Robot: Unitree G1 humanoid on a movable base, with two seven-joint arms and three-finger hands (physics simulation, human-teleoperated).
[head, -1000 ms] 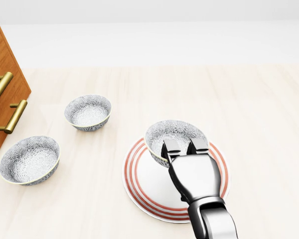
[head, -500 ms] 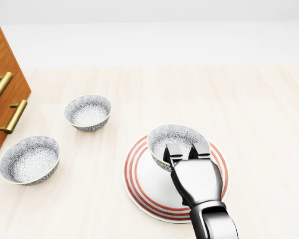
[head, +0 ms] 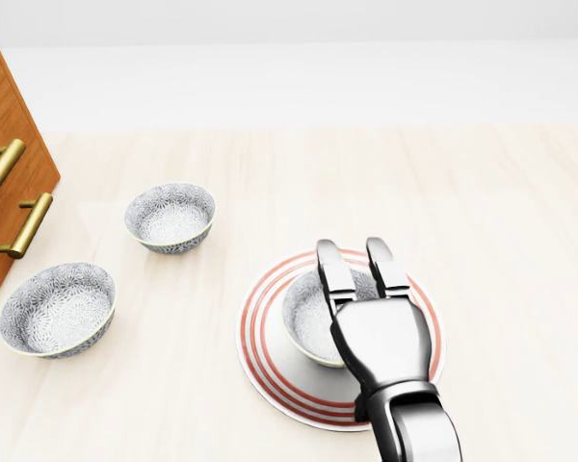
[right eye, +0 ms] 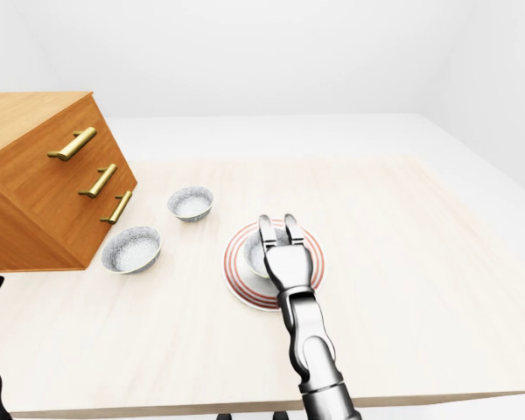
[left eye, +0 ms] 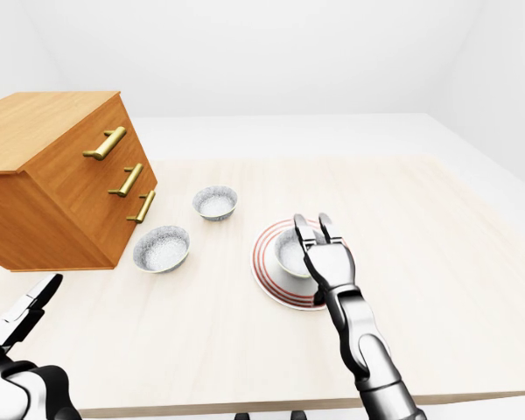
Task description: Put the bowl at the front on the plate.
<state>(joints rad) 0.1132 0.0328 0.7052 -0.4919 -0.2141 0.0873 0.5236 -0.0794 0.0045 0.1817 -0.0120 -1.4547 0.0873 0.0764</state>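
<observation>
left robot hand [left eye: 22, 315]: bottom left of left-eye view, fingers apart, empty | wooden drawer chest [left eye: 61, 175] on counter [head: 511, 212] | lower-left bowl [head: 58, 308], upper-left bowl [head: 170, 217] beside chest | patterned bowl [head: 308, 322] upright on red-ringed plate [head: 260, 356] | right robot hand [head: 380, 342]: fingers straight, apart, over bowl's right rim

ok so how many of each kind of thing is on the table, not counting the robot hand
plate: 1
bowls: 3, one on the plate, two left of it in the head view
drawer chest: 1
total: 5
</observation>
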